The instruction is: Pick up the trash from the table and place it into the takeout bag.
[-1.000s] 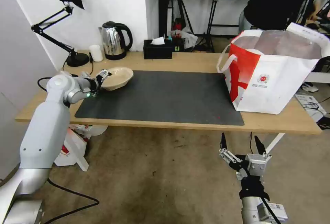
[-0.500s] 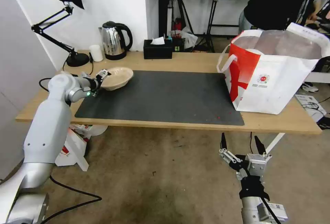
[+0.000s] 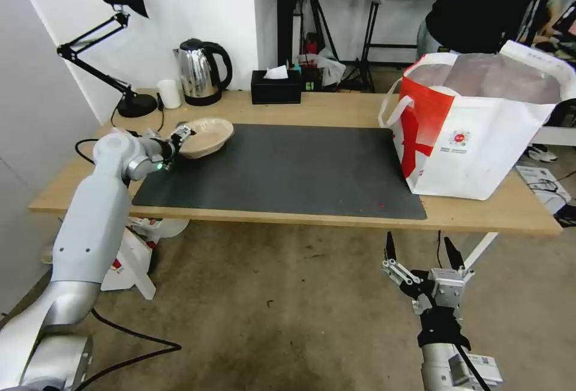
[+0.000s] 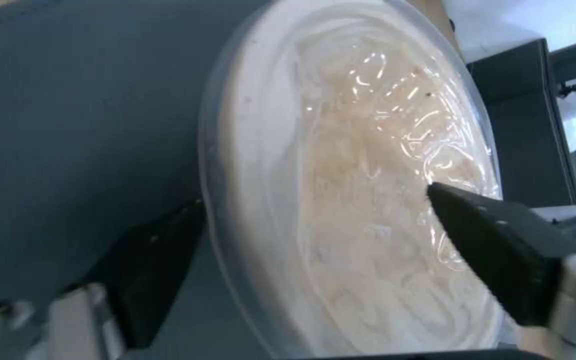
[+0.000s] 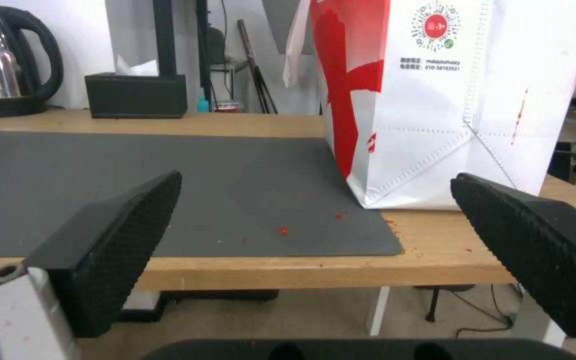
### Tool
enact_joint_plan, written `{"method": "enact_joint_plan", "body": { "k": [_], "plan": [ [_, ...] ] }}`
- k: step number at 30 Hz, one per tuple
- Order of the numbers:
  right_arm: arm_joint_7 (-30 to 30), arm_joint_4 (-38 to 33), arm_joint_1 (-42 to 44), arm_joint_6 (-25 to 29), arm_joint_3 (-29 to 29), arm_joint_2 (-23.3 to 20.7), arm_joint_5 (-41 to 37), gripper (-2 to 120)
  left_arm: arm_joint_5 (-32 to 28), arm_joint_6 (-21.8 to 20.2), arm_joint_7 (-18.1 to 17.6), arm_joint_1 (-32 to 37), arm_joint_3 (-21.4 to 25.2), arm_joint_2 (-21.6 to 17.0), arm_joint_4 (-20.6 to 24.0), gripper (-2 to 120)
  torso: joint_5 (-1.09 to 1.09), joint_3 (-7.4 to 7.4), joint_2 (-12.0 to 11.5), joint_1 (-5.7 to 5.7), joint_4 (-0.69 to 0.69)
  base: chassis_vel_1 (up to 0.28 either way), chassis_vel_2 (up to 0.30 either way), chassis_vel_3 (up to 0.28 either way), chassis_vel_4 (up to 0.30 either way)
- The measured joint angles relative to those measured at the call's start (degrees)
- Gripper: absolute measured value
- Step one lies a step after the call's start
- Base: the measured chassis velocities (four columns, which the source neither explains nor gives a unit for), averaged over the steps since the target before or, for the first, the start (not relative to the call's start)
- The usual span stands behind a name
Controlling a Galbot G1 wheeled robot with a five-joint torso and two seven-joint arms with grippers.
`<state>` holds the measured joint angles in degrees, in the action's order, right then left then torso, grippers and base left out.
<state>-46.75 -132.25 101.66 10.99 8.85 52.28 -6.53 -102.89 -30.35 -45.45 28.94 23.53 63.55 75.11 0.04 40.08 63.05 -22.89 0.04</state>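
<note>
Head view frames are being used to place the beige pulp bowl at the far left corner of the dark mat on the bench, where its near-left rim is being met by the left gripper. Seen from the left wrist, the bowl is being straddled at its rim: one finger is lying outside the wall over the mat, the other finger is reaching across the inside, so the jaws are parted around the rim, and whether the wall is being pinched cannot be told. The bowl is shallow and oval, with a long axis, and only the rim is offering a hold; its inside is showing a pale, glossy, streaked film, and a light, slightly flexible wall is judged likely. The takeout bag is standing well apart at the right end of the bench, mouth open upward, so a carry across the whole mat is being called for. The right gripper is being held below the bench edge near the bag, its jaws spread wide and empty, though the bowl is far nearer the left arm.
</note>
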Motion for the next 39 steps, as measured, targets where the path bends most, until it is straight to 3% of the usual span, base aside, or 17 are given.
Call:
{"method": "enact_joint_plan", "body": {
  "k": [8,15,17,21,26,32,39],
  "plan": [
    [0.0,0.0,0.0,0.0,0.0,0.0,0.0,100,0.2,0.1,0.4,0.8,0.3,-0.2,0.3,60,-0.04,0.02,0.0,-0.02,-0.03,0.000,0.000,0.000,0.000],
    [0.0,0.0,0.0,0.0,0.0,0.0,0.0,100,0.4,0.1,0.4,1.0,0.3,-0.5,0.5,29,-0.11,0.05,-0.1,-0.05,-0.09,0.000,0.000,0.000,0.000],
    [0.0,0.0,0.0,0.0,0.0,0.0,0.0,100,0.4,0.1,0.4,1.1,0.3,-0.6,0.6,28,-0.10,0.05,-0.1,-0.06,-0.10,0.000,0.000,0.000,0.000],
    [0.0,0.0,0.0,0.0,0.0,0.0,0.0,100,0.2,0.2,0.4,1.5,0.5,-0.9,1.1,16,-0.06,0.03,0.0,-0.05,-0.07,0.000,0.000,0.000,0.000],
    [0.0,0.0,0.0,0.0,0.0,0.0,0.0,100,0.2,0.3,0.4,2.0,0.9,-1.0,2.0,6,-0.06,0.04,0.0,-0.05,-0.05,0.000,0.000,0.000,0.000],
    [0.0,0.0,0.0,0.0,0.0,0.0,0.0,100,0.1,0.3,-0.1,3.3,1.5,-1.5,4.9,4,-0.09,0.05,0.0,-0.05,-0.03,0.000,0.000,0.000,0.000],
    [0.0,0.0,0.0,0.0,0.0,0.0,0.0,100,-3.8,1.6,-1.5,3.6,2.1,-4.3,15.6,4,-0.04,0.03,0.0,-0.02,-0.04,0.000,0.000,0.000,0.000]
  ]
}}
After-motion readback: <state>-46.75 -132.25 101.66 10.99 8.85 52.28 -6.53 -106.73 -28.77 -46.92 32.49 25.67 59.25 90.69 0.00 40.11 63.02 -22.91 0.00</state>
